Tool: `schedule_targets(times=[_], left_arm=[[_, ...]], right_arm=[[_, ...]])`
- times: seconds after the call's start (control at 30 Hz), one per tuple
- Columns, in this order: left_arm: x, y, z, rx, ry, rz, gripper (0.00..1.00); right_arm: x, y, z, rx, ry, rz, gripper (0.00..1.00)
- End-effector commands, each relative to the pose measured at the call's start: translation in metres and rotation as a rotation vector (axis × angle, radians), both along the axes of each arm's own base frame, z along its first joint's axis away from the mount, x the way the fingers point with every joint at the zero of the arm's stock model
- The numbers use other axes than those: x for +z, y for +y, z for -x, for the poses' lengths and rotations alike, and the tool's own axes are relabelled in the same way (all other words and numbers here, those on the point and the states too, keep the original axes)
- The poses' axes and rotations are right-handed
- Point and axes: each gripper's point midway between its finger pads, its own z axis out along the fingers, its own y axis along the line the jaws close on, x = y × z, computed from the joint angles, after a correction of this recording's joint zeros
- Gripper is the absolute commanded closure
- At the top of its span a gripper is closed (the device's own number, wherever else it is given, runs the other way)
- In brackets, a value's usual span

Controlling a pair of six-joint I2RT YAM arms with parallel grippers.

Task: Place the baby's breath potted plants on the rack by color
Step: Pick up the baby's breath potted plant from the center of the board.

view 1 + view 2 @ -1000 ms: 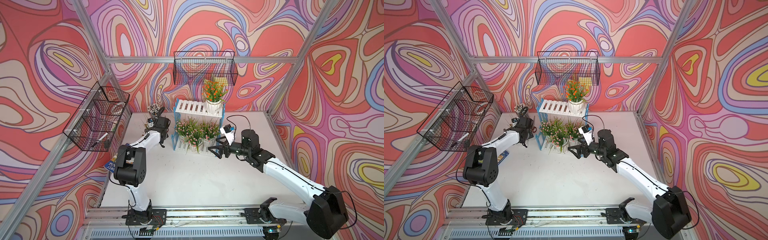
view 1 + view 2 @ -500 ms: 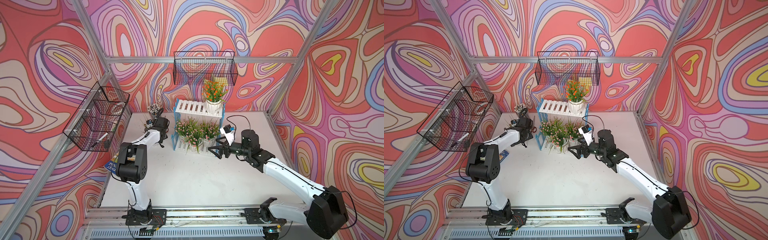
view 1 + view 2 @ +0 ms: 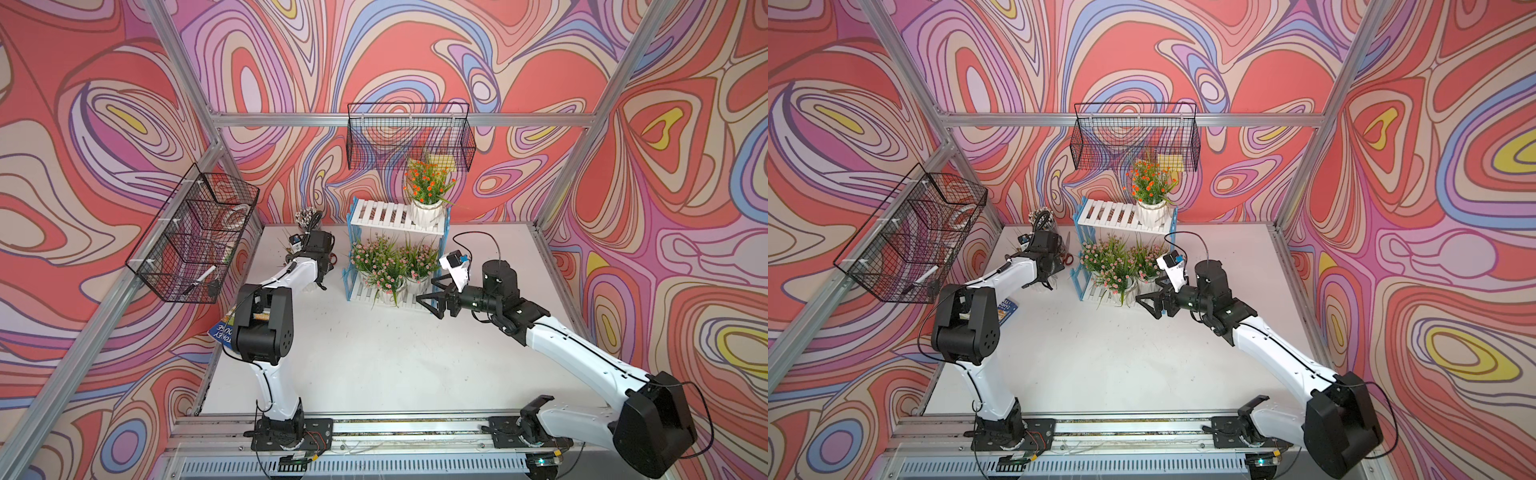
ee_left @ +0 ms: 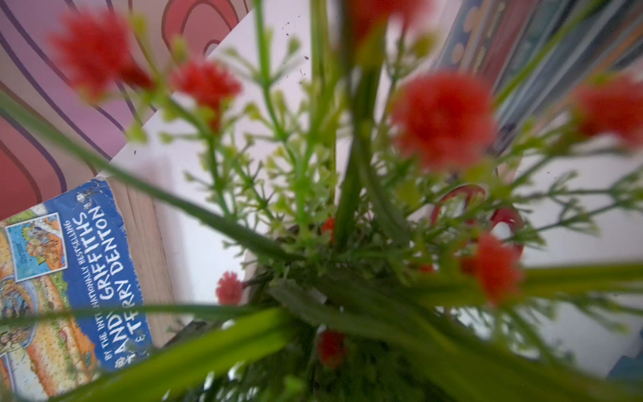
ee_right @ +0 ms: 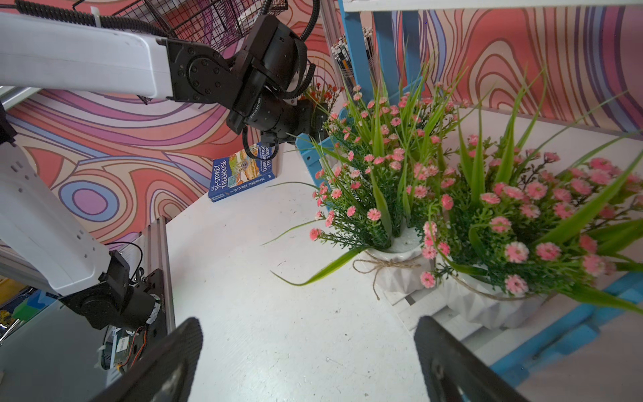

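White desk (image 3: 374, 353), loud swirly walls. At the back the rack (image 3: 386, 214) holds one orange plant (image 3: 428, 189) on top and three pink plants (image 3: 386, 266) below. In both top views the left end effector (image 3: 319, 282), opened wide, hangs over the second orange plant (image 4: 442, 118), left of the rack. The left wrist view shows its blooms close and blurred. The right end effector (image 5: 309, 334) is spread beside the lower shelf.

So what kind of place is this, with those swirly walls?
Probably a robot test booth: a left arm and right arm bolted to a rail, a bare metal frame holding printed walls, and a flower rack as a prop.
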Motion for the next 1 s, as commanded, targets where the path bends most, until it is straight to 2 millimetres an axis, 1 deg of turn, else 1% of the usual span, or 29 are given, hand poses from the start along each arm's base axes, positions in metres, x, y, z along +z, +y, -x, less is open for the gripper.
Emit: schedule_targets(times=[0.0, 0.17, 0.47, 0.63, 0.73, 0.8, 0.97], left_arm=[[-0.009, 0.0, -0.01, 0.012, -0.011, 0.026, 0.0], [-0.019, 0.0, -0.011, 0.026, 0.009, 0.038, 0.01], [-0.018, 0.006, -0.01, 0.069, -0.006, 0.034, 0.05], [-0.017, 0.006, -0.011, 0.069, -0.007, 0.033, 0.14], [-0.014, 0.006, -0.009, 0.06, -0.013, 0.031, 0.21], [-0.01, 0.006, -0.008, 0.047, -0.027, 0.031, 0.27], [0.0, 0.004, -0.002, 0.003, -0.051, 0.019, 0.39]], right_arm=[[-0.001, 0.001, 0.005, 0.02, -0.009, 0.001, 0.02], [-0.002, 0.002, 0.005, 0.025, -0.005, 0.001, 0.02], [-0.006, 0.002, 0.005, 0.026, 0.004, 0.004, 0.02], [-0.006, 0.002, 0.005, 0.025, 0.004, 0.005, 0.02], [-0.006, 0.002, 0.004, 0.021, 0.004, 0.007, 0.02], [-0.007, 0.001, 0.003, 0.012, 0.003, 0.01, 0.02], [-0.006, 0.002, 0.0, 0.009, 0.004, 0.009, 0.02]])
